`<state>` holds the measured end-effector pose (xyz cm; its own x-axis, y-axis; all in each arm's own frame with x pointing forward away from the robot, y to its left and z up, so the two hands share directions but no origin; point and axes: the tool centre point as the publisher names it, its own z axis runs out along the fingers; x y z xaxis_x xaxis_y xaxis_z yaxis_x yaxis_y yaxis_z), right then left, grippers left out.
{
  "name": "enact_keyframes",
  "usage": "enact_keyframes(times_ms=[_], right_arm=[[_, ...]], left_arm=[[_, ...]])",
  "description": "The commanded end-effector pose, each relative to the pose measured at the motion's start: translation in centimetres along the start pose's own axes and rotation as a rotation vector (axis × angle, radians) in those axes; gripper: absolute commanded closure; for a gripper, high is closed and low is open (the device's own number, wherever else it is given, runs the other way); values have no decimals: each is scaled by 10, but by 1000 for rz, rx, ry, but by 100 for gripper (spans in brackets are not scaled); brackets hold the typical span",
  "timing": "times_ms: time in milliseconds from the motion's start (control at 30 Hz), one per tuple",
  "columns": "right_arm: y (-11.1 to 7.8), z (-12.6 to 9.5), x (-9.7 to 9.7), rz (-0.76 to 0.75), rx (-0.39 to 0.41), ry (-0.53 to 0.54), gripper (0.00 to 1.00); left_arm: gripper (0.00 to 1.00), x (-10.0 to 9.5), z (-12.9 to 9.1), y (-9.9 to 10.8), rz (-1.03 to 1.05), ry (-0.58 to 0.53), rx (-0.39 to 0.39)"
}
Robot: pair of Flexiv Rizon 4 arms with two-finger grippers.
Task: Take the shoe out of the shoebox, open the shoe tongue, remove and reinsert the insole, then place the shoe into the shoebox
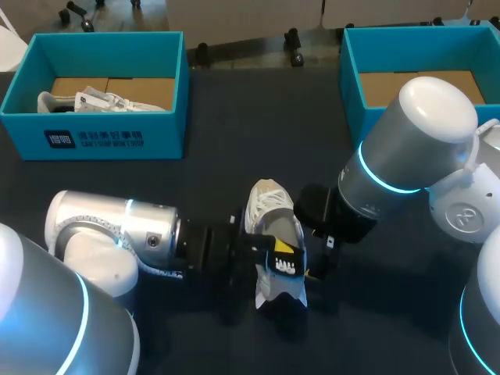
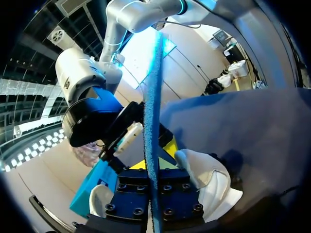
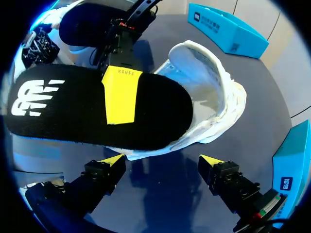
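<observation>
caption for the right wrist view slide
left end effector holds the black insole at the white shoe; right end effector open

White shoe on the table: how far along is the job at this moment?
Done: the white fabric shoe lies on the dark table, outside both teal cardboard shoeboxes. In hand: the left pincer grips the black foam insole over the shoe's opening; whether it is coming out or going in cannot be told. The right pincer is open beside the shoe. Left: seat the insole, then box the shoe.
</observation>
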<state>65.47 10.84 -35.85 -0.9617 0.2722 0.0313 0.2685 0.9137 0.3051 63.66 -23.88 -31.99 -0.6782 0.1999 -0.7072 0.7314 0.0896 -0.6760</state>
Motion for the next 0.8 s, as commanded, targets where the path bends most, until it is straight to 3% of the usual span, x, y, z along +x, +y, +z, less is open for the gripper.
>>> enact_keyframes(times_ms=[33,800], right_arm=[[0,1,1,1,-1,-2,0],[0,1,1,1,-1,-2,0]], left_arm=[[100,1,-1,1,25,3,20],[100,-2,2,29,130,-52,-50]])
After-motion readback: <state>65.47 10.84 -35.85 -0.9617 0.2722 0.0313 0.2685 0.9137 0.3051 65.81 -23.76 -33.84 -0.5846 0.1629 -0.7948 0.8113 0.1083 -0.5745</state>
